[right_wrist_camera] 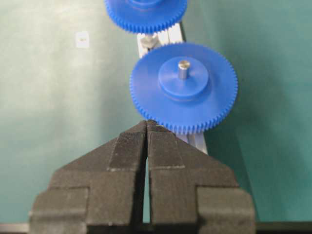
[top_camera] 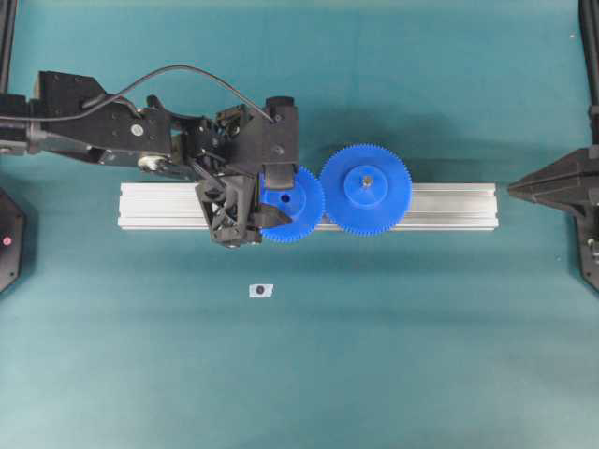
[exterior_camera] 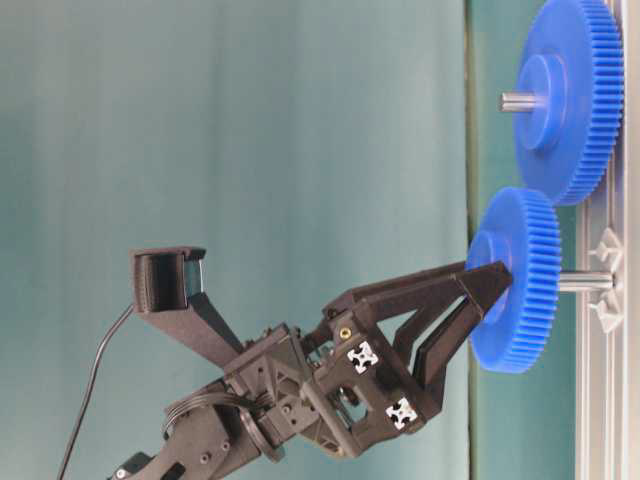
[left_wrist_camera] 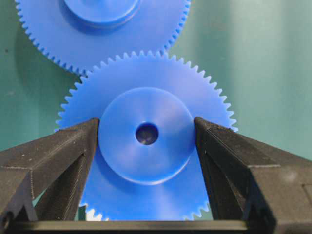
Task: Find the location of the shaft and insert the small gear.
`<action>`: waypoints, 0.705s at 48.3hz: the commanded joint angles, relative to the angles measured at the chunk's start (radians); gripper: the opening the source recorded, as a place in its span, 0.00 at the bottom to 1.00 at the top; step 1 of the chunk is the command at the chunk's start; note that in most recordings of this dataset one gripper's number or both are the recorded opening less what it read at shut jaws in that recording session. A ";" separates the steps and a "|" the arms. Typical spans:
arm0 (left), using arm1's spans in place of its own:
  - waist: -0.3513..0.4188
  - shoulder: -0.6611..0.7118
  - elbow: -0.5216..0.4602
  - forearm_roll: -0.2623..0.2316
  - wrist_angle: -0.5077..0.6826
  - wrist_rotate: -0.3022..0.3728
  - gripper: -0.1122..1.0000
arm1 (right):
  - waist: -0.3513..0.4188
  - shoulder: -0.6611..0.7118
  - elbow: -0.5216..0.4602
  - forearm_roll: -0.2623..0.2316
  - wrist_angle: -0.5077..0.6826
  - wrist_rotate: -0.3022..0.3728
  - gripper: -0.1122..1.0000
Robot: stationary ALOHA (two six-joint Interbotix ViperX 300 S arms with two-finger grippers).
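The small gear (top_camera: 298,208), blue with a raised hub, sits over the aluminium rail (top_camera: 449,206), its teeth next to the larger blue gear (top_camera: 365,189). My left gripper (top_camera: 281,198) is shut on the small gear's hub; in the left wrist view both fingers press the hub's sides around the centre hole (left_wrist_camera: 146,133). In the table-level view the small gear (exterior_camera: 520,290) stands off the rail on the silvery shaft (exterior_camera: 585,282). The shaft's shiny mount (right_wrist_camera: 150,40) shows under the far gear in the right wrist view. My right gripper (top_camera: 513,189) is shut and empty at the rail's right end.
The larger gear (right_wrist_camera: 183,87) sits on the rail with its grey centre pin (right_wrist_camera: 184,68) sticking up, just beyond my right gripper's tips (right_wrist_camera: 147,123). A small white tag (top_camera: 261,290) with a dark dot lies on the green mat in front of the rail.
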 commanded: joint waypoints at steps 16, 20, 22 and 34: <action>0.009 -0.028 -0.005 0.002 -0.006 0.002 0.83 | -0.003 0.008 -0.011 -0.002 -0.008 0.009 0.11; 0.009 -0.028 -0.011 0.002 -0.006 0.002 0.83 | -0.003 0.005 -0.011 -0.002 -0.008 0.012 0.11; 0.009 -0.029 -0.011 0.002 -0.006 0.002 0.83 | -0.003 0.005 -0.009 -0.002 -0.008 0.012 0.11; 0.009 -0.057 0.008 0.002 -0.005 -0.006 0.83 | -0.005 0.005 -0.008 -0.002 -0.009 0.018 0.11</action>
